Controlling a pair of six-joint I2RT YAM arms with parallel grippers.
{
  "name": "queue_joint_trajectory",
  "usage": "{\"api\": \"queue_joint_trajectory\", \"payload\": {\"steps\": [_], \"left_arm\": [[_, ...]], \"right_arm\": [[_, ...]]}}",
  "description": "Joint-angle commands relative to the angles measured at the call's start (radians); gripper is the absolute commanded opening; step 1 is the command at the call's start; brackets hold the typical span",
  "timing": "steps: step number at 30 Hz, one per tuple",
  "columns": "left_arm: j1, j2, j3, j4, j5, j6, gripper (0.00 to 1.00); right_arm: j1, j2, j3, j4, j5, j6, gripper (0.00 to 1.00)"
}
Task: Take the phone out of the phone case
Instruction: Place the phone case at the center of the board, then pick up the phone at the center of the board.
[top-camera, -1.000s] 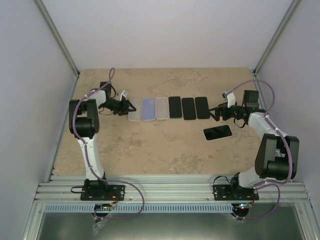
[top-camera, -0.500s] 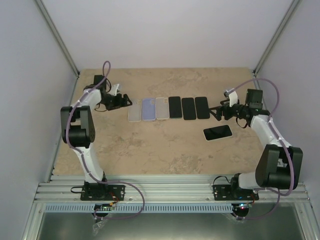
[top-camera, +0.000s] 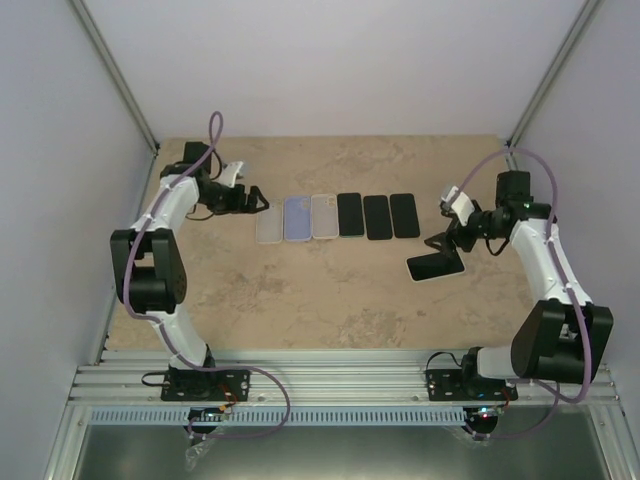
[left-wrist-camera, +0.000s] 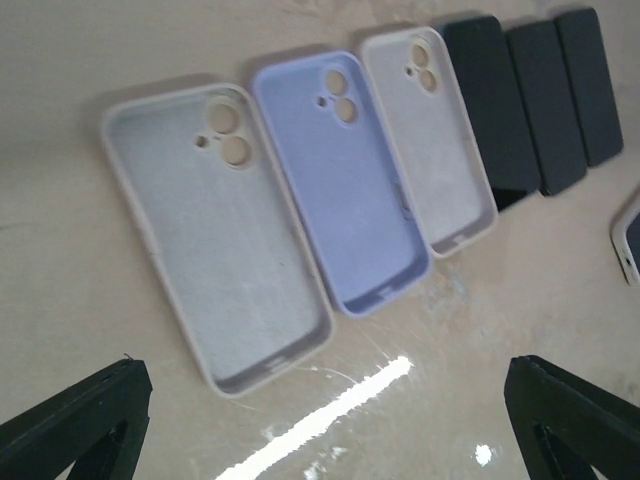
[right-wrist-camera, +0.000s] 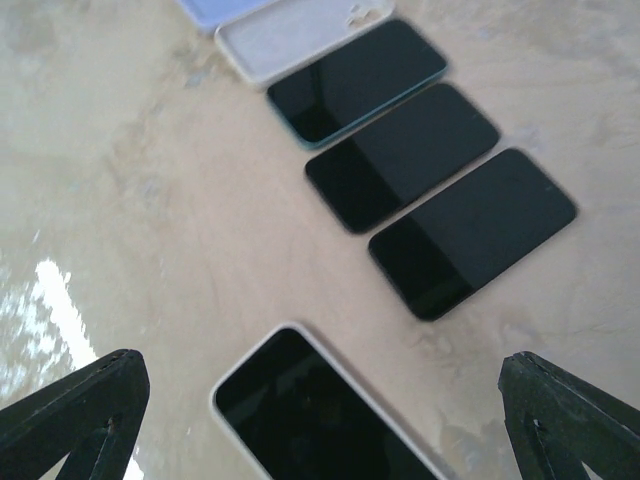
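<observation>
From above I see the pale stone worktop (top-camera: 330, 300) evenly and softly lit, bright, with only faint shadows and clear detail throughout. My left wrist view is crisp. A bright diagonal streak of glare lies on the worktop below the cases (left-wrist-camera: 340, 180), which cast soft shadows along their upper edges. My right wrist view is slightly blurred, with washed-out glare at its left and dull reflections on the dark phones (right-wrist-camera: 400, 150).

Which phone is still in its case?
The lone phone by the right gripper: a white case frames its screen. The three phones in the row are bare.
</observation>
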Motion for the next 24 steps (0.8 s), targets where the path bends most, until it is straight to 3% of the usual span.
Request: {"api": "queue_joint_trajectory", "payload": {"steps": [1,4,11,17,24], "left_arm": [[-0.067,-0.047,0.035,-0.102,0.050,0.094,0.99],[-0.099,-0.073,0.029,-0.113,0.065,0.120,0.99],[-0.143,-0.081,0.021,-0.126,0.123,0.123,0.99],[-0.146,-0.092,0.001,-0.141,0.207,0.137,0.99],[-0.157,-0.100,-0.008,-0.154,0.251,0.148,0.99]], "right_arm": [[-0.004,0.053,0.038,-0.218,0.062,-0.287,0.98],[-0.004,0.102,0.034,-0.250,0.092,-0.408,0.98],[-0.002,0.168,-0.061,-0.115,0.145,-0.669,0.98],[0.001,0.282,-0.067,-0.076,0.203,-0.775,0.98],[0.005,0.357,-0.087,0.012,0.285,-0.785,0.98]]}}
